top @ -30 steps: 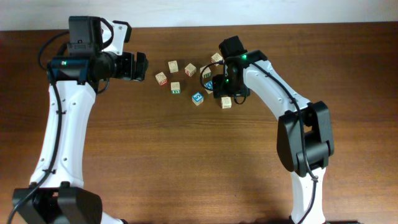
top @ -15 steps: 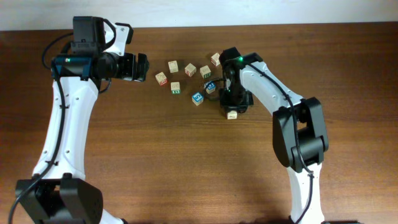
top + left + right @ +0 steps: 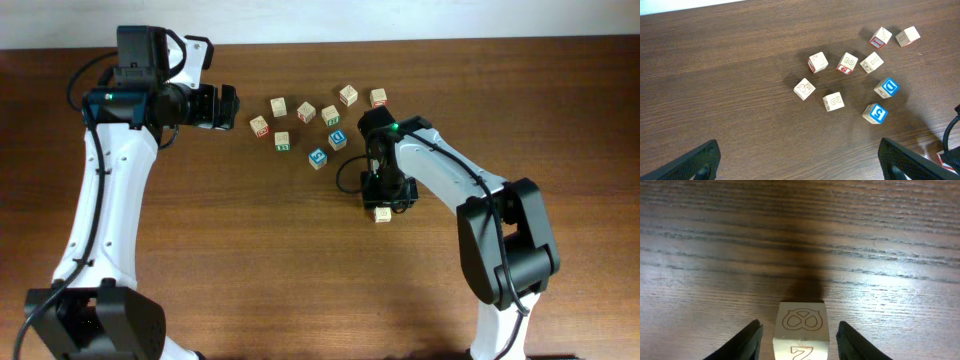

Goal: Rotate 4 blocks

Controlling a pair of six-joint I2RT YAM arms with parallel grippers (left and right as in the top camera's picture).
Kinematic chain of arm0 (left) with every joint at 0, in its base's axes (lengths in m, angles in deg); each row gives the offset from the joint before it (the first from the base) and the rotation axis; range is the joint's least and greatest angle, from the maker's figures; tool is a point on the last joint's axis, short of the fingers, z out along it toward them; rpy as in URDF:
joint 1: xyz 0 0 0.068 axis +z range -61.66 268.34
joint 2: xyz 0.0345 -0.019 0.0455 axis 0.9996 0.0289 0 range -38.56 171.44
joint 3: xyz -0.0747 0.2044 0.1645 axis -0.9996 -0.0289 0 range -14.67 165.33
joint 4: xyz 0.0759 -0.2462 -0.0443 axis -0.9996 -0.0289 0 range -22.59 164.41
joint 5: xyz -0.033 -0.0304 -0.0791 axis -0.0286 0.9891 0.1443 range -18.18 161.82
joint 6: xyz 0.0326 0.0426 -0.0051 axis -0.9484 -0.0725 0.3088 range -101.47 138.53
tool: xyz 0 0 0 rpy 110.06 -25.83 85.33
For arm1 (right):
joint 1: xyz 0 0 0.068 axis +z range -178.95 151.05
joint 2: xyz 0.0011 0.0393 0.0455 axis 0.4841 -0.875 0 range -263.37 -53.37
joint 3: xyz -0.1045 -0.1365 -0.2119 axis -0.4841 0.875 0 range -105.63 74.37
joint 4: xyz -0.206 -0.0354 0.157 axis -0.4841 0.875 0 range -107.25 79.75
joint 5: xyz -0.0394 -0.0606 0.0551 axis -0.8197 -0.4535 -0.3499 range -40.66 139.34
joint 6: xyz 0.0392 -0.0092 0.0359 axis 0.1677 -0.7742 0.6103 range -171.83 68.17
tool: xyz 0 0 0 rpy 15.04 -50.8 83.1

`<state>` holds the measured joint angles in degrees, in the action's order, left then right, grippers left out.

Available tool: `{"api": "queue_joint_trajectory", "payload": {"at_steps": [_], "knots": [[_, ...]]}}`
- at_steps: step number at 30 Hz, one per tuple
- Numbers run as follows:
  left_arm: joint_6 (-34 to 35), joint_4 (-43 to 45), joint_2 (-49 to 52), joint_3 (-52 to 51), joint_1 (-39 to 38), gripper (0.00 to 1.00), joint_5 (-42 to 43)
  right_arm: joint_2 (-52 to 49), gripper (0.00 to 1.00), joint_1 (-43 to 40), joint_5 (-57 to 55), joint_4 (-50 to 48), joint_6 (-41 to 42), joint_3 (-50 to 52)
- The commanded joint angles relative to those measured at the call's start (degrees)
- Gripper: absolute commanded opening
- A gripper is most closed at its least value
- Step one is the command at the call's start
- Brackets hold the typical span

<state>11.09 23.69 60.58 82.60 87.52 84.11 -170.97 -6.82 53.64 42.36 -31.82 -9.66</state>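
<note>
Overhead, the left arm reaches in from the lower left, its left end effector (image 3: 226, 105) spread wide and empty, just left of a loose cluster of blocks on the brown bench (image 3: 250, 250). In that cluster, a blue block (image 3: 337, 138) lies up and to the right of a second blue block (image 3: 318, 157). 7 other blocks (image 3: 306, 112) with red, green or faint print lie around them. The right end effector (image 3: 383, 202) points down well below and right of the cluster. A pale block (image 3: 382, 214) shows at its lower edge, apart from all the rest.

Next, the left wrist view shows the left end effector (image 3: 799, 145) with its 2 dark fingers (image 3: 695, 162) far apart at the bottom corners and nothing between them. Beyond lie the blue block (image 3: 887, 87), the second blue block (image 3: 875, 113) and the other blocks (image 3: 847, 62) on the bench (image 3: 715, 75).

Lastly, the right wrist view shows the right end effector (image 3: 800, 340) straddling the pale block (image 3: 801, 322). Its fingers (image 3: 751, 339) stand parted on either side with a thin gap to each face, so nothing is pinched. The block sits upright on the bench (image 3: 790, 230). A pretzel outline is on its top face and an orange figure on the face below, cut off by the frame.
</note>
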Motion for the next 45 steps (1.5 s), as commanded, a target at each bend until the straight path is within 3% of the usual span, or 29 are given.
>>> {"api": "queue_joint_trajectory", "payload": {"at_steps": [1,3,4,6,8,11,16,19,21,25,30,32,35,39,42,45], "knots": [[0.74,0.7,0.42,1.11,0.13,0.99,-0.11,0.24,0.53,0.31,-0.28,-0.11,0.39,-0.31],[0.74,2.1,0.42,1.11,0.13,0.99,-0.11,0.24,0.53,0.37,-0.24,-0.9,0.2,-6.97],[0.74,3.04,0.39,1.11,0.13,0.99,-0.11,0.24,0.58,0.42,0.57,-3.32,-0.31,-10.23],[0.9,3.67,0.39,1.11,0.13,0.99,-0.17,0.09,0.63,1.16,5.73,-14.25,-4.37,-12.0],[16.02,2.49,0.42,1.11,1.29,0.99,-11.15,-2.86,0.66,3.41,5.38,-25.03,-8.28,-12.59],[23.52,1.97,0.42,1.11,4.96,0.99,-11.69,-10.67,0.66,6.23,1.03,-15.23,-20.63,-26.99],[23.5,1.16,0.42,1.11,5.38,0.99,-11.74,-17.79,0.64,7.23,0.87,-11.58,-24.35,-28.22],[23.47,1.16,0.42,1.11,5.38,0.99,-11.76,-18.62,0.58,7.85,2.93,-11.34,-25.77,-27.91],[23.47,1.14,0.42,1.11,5.38,0.99,-12.35,-18.69,0.41,8.13,2.16,-11.47,-25.53,-27.89],[23.47,1.14,0.42,1.11,5.38,0.99,-12.33,-18.14,0.25,8.13,-2.64,-10.69,-15.78,-28.52],[23.47,0.48,0.42,1.11,5.38,0.99,-12.35,-6.49,0.25,7.63,-2.69,1.07,1.14,-32.68],[23.47,0.09,0.42,1.11,5.38,0.99,-12.37,-4.57,0.25,7.1,-2.67,11.39,8.02,-32.46],[23.45,0.07,0.42,1.11,5.38,0.99,-13.64,-4.66,0.24,7.15,-2.89,15.08,12.02,-23.8],[23.45,0.07,0.42,1.11,5.38,0.99,-13.62,-4.66,0.22,7.21,-2.43,9.7,15.02,-10.4],[23.47,0.11,0.42,1.11,5.38,0.99,-13.62,-4.68,0.23,7.19,-2.45,5.27,14.73,-7.13],[23.47,0.11,0.42,1.11,5.38,0.99,-13.62,-4.68,0.39,7.19,-2.4,4.98,13.99,-7.15]]}}
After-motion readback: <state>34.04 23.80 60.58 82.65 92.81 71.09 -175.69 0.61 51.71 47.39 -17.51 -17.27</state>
